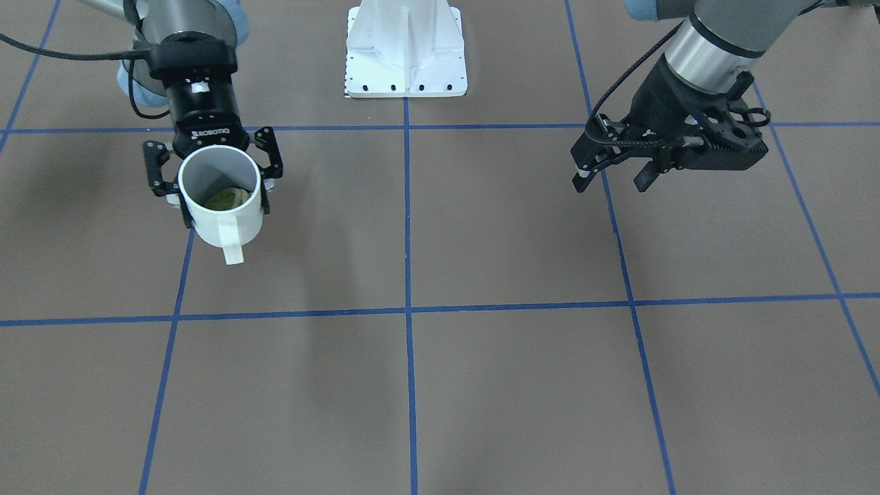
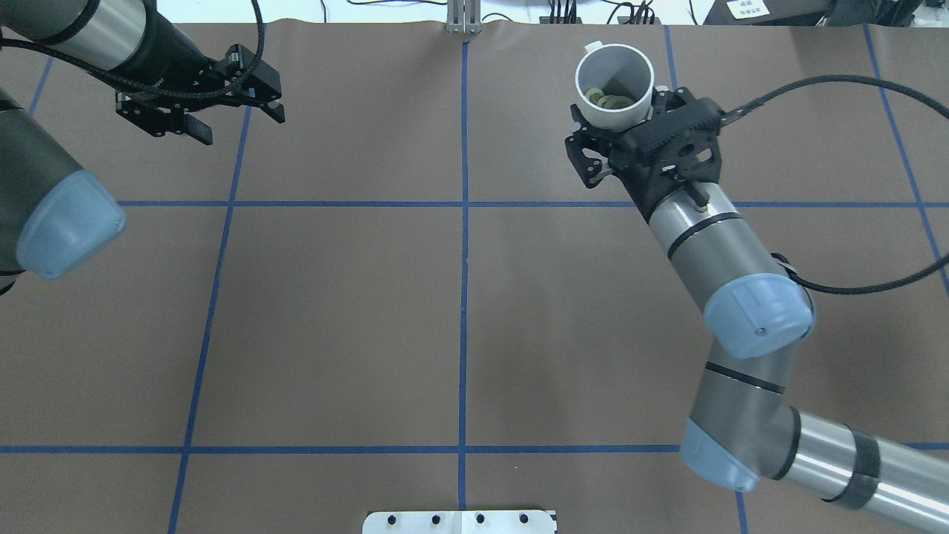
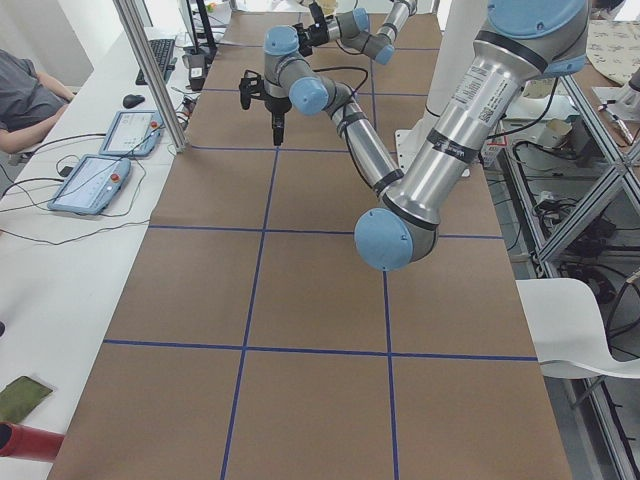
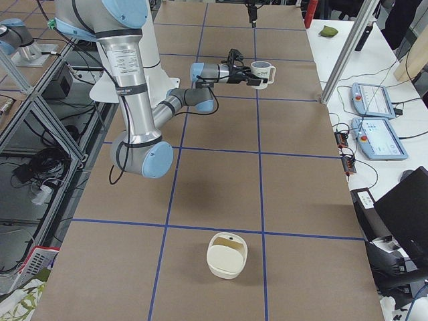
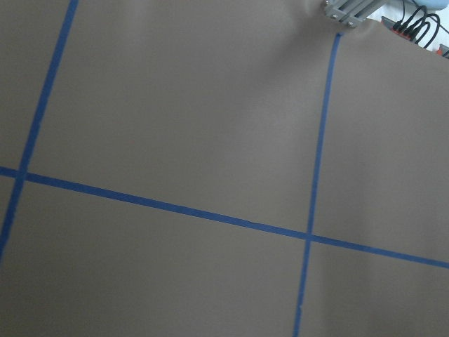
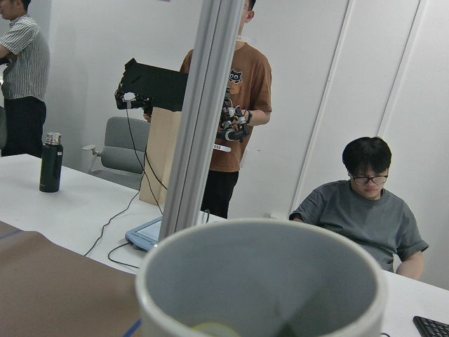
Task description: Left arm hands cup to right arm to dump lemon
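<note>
Table [image 2: 334, 334]: brown surface with a blue taped grid; you see both arms held above it.
Left arm [image 2: 37, 193]: reaches to the far left of the table, on your right as you face the robot.
Right arm [image 2: 712, 245]: stretches forward over the far right squares, its wrist level.
Left gripper [image 1: 612, 180]: fingers spread apart, with nothing between them.
Right gripper [image 1: 226, 215]: fingers clamp the cup's body from both outer sides.
Cup [image 1: 230, 234]: white, upright, mouth up, lifted off the table, its handle turned toward you.
Lemon [image 1: 228, 198]: yellow-green lump lying at the bottom inside the cup.
</note>
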Robot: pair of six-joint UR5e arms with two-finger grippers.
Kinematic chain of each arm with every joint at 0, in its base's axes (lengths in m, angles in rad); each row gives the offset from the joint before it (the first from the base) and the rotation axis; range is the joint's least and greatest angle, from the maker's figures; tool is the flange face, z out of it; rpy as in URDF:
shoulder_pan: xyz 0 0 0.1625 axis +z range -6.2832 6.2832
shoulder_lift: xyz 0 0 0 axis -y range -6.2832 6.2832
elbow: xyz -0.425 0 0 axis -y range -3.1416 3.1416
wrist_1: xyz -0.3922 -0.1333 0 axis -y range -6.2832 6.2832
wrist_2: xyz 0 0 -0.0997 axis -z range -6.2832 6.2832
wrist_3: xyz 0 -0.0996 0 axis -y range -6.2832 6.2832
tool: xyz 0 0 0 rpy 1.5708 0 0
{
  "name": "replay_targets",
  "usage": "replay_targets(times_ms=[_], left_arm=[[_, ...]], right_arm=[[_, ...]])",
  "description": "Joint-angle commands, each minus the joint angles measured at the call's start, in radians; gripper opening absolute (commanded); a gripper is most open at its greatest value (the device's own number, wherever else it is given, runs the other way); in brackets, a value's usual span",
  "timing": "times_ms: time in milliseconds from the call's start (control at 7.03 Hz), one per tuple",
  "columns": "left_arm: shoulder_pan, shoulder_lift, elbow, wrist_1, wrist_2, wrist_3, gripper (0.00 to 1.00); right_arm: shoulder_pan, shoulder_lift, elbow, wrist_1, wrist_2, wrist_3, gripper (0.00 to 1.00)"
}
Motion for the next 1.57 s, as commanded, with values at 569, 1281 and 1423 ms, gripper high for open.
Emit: replay_targets(times_ms=[569, 1281, 1423], left_arm=[[-0.054, 0.126, -0.01, 0.013, 0.004, 0.306, 1.0], [-0.047, 0.125, -0.011, 0.013, 0.007, 0.304, 1.0], [-0.045, 0.123, -0.011, 0.013, 0.007, 0.304, 1.0]], right_arm=[[0.02, -0.496, -0.039, 0.577, 0.006, 0.378, 0.0], [0.139, -0.579, -0.5, 1.136, 0.091, 0.63, 0.0], [0.287, -0.57, -0.552, 1.143, 0.265, 0.796, 0.0]])
